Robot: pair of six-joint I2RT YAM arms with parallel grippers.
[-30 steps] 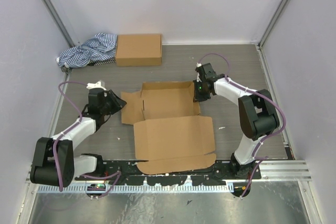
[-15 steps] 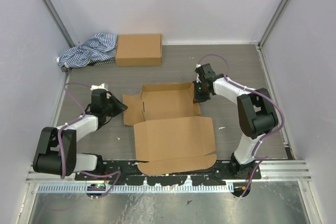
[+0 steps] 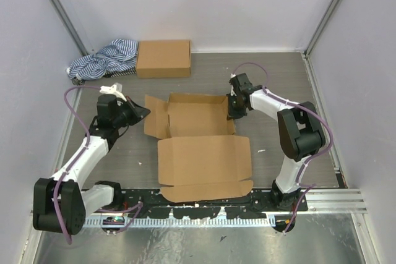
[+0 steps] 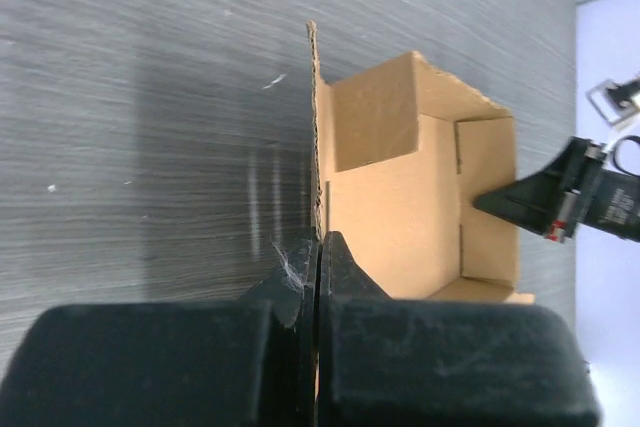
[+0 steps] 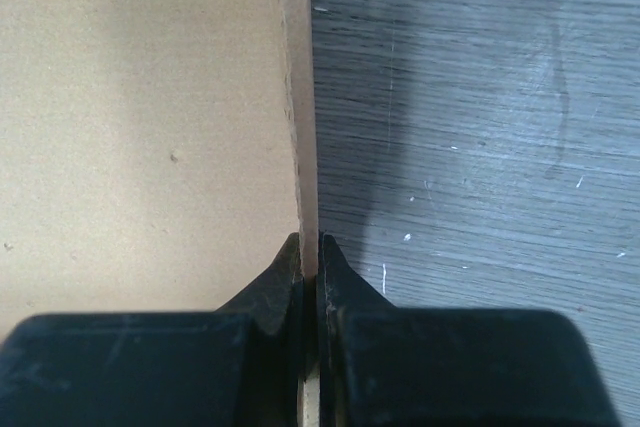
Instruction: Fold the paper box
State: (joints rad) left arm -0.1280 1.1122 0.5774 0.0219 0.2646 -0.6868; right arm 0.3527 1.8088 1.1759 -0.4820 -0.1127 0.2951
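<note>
The paper box (image 3: 201, 122) is a brown die-cut cardboard mailer lying open in the middle of the table. Its large lid panel (image 3: 204, 164) lies flat toward the arms. My left gripper (image 3: 145, 114) is shut on the edge of the box's left flap, and in the left wrist view the thin cardboard edge (image 4: 316, 127) runs straight into the closed left gripper (image 4: 320, 239). My right gripper (image 3: 233, 112) is shut on the box's upright right wall (image 5: 305, 97), seen between the jaws of the right gripper (image 5: 310, 243). The box's inner floor (image 5: 150, 147) fills that view's left half.
A second, compact brown cardboard box (image 3: 163, 58) sits at the back left beside a blue-and-white striped cloth (image 3: 104, 60). Pale enclosure walls stand on three sides. A black rail (image 3: 204, 202) runs along the near edge under the lid panel.
My left gripper has shut on the box's left flap and swung back and up with it, so the flap now stands more upright. The right gripper has kept its hold and barely moved.
</note>
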